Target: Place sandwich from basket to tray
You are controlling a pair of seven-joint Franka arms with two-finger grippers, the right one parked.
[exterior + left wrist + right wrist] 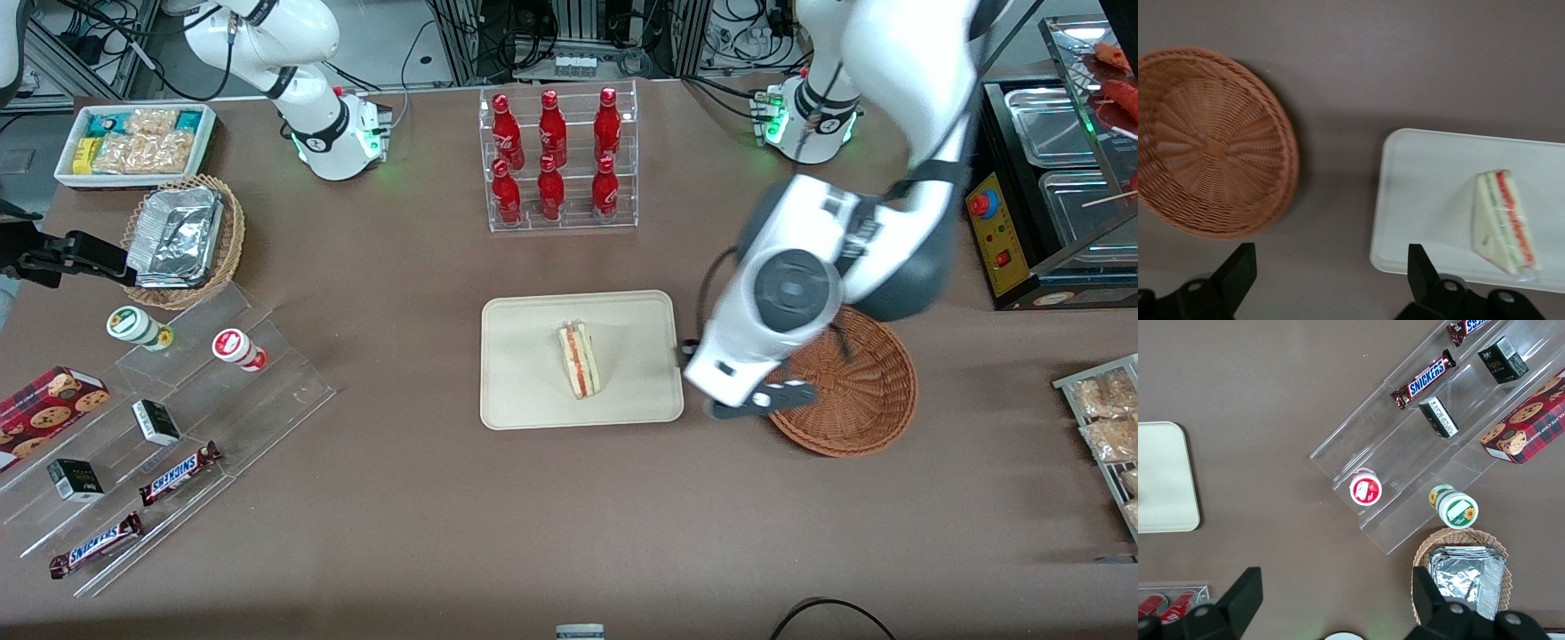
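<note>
Claw (711,378) hangs over the bare strip of tabletop (533,516) between tray and basket, fingers spread wide, nothing held; the wrist view shows both fingertips (1238,263) apart with brown tabletop and a corner of the tray between them

Basket (853,391) just beside the claw, toward the working arm's end of the table, looks empty inside

Tray (524,391) just beside the claw, toward the parked arm's end; one sandwich (580,359) lies on it near the middle, well clear of the rim

Key relation: sandwich sits sideways from the claw, toward the parked arm's end, well apart from it; its long axis runs roughly near-to-far from the front camera, striped cut edge facing up. Working arm is clearly the nearer one

Judgement: transfer looks done, sandwich already on the tray; what remains is probably just pulling the arm clear

Count: one sandwich, one tray, one reddish basket, one claw at work. Farthest away, six red bottles (551,156) in a clear rack
</note>
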